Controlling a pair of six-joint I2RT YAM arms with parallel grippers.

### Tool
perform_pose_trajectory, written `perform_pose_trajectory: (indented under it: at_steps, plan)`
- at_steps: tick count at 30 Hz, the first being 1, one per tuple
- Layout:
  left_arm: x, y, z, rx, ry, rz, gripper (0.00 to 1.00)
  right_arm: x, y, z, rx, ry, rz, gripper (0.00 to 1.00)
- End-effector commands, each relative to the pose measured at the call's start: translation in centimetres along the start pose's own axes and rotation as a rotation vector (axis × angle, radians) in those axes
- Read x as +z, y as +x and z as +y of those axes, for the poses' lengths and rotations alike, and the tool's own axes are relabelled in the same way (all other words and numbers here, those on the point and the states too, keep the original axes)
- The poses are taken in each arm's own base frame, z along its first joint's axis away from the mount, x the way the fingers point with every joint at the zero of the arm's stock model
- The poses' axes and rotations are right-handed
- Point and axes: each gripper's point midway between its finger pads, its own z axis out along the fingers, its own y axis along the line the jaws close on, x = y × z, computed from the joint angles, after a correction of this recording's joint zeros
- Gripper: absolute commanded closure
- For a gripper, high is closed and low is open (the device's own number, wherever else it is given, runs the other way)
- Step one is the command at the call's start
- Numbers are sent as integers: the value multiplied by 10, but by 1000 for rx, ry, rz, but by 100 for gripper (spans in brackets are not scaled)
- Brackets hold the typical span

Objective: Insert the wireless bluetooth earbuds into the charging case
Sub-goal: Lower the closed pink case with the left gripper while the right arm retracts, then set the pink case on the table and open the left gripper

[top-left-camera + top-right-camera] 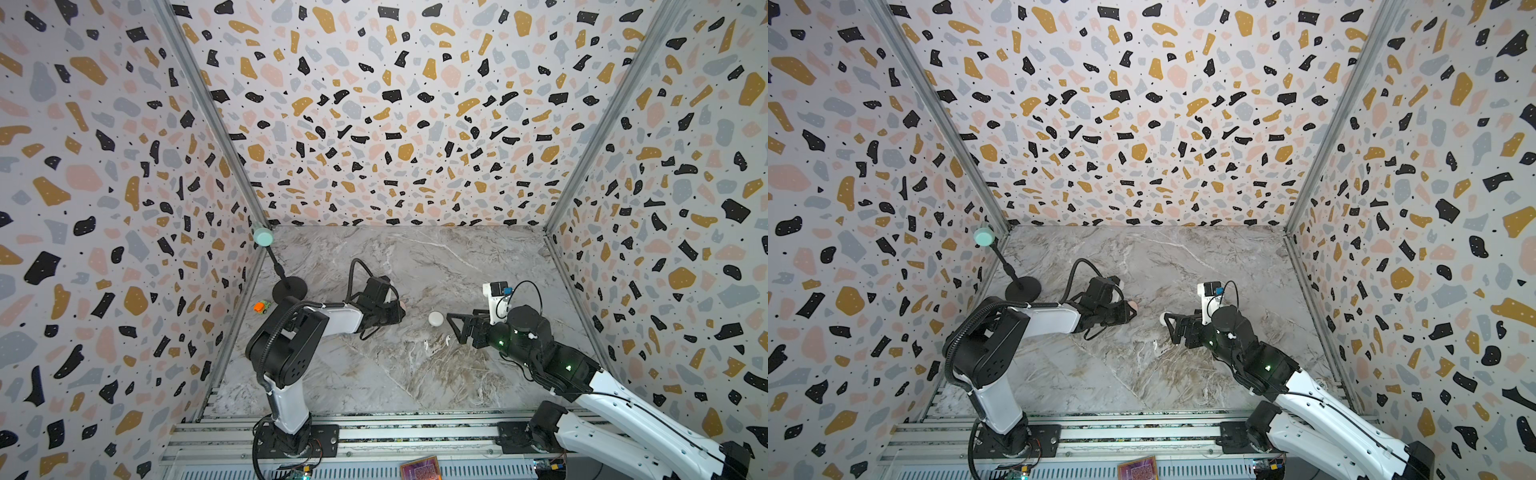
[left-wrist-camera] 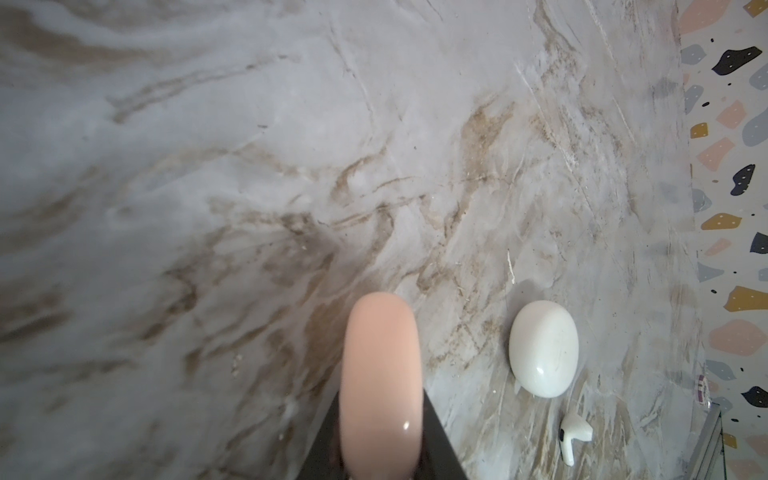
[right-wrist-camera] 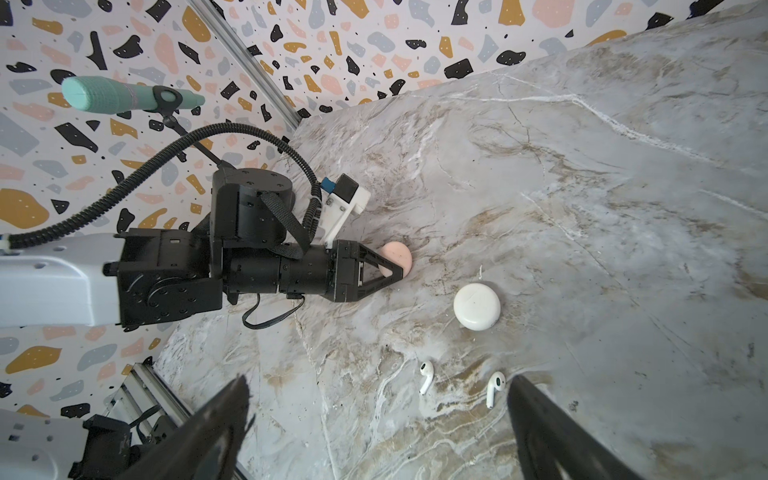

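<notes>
Right, my left claw (image 3: 395, 271) is clamped on the pink charging case (image 2: 380, 374). Between the claws the white case (image 1: 436, 319) lies shut on the marble (image 1: 415, 374); one earbud (image 3: 426, 376) and a second earbud (image 3: 495, 388) lie loose just before my wide-spread right claw (image 1: 454, 329).

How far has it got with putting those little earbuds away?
Nothing looks finished: two earbuds lie loose on the tabletop, and the white case beside them looks closed. In hand: the left pincer is clamped on a pink case; the right pincer hangs open near the earbuds. Left: opening a case, seating the earbuds.
</notes>
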Motion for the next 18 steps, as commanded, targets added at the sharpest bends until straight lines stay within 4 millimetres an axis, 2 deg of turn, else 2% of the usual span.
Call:
perform_pose_trajectory:
  at_steps: [1, 4, 7, 18]
  plan:
    - [0, -1, 4, -6, -26, 17, 83, -4, -7, 4, 14, -22, -26, 3]
    - [-1, 0, 5, -4, -36, 28, 74, -4, -6, 5, 16, -31, -25, 3]
    - [-2, 1, 6, -6, -42, 33, 60, -4, -5, 6, 19, -37, -23, 3]
    - [-5, -2, 13, 10, -97, 24, 56, -5, -5, 8, 26, -52, -23, 3]
